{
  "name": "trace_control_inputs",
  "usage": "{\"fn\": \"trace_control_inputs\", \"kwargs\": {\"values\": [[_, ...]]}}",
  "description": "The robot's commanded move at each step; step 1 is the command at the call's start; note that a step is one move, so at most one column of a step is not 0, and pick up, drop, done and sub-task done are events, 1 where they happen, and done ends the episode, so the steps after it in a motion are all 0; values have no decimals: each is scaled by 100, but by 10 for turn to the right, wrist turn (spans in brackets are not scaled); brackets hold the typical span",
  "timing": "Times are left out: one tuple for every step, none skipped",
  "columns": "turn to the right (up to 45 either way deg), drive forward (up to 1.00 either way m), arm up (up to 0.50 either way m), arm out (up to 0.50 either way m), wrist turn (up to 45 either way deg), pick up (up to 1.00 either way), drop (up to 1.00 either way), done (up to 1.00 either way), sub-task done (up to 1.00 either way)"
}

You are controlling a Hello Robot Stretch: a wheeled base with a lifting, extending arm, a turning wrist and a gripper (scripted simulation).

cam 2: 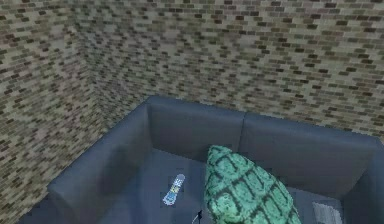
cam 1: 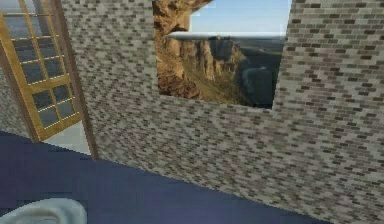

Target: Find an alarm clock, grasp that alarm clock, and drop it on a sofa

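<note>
Sofa [cam 2: 195, 125] alongside, likely the drop spot.
A green cushion [cam 2: 245, 190] leans on its back beside a remote-like thing [cam 2: 174, 188]; the hand's state cannot be told.

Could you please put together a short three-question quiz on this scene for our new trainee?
1. True or false: in the arm side view, the green patterned cushion lies on the sofa.
2. Multiple choice: what lies on the sofa's seat just left of the cushion in that view? A) a slim remote-like object B) a stack of plates C) a potted plant
3. Fill in the blank: in the forward view, the door with glass panes stands to the ___ of the canyon picture on the brick wall.

Key: 1 true; 2 A; 3 left.
</note>
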Motion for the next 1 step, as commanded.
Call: {"fn": "trace_control_inputs", "kwargs": {"values": [[0, 0, 10, 0, 0, 0, 0, 0, 0]]}}
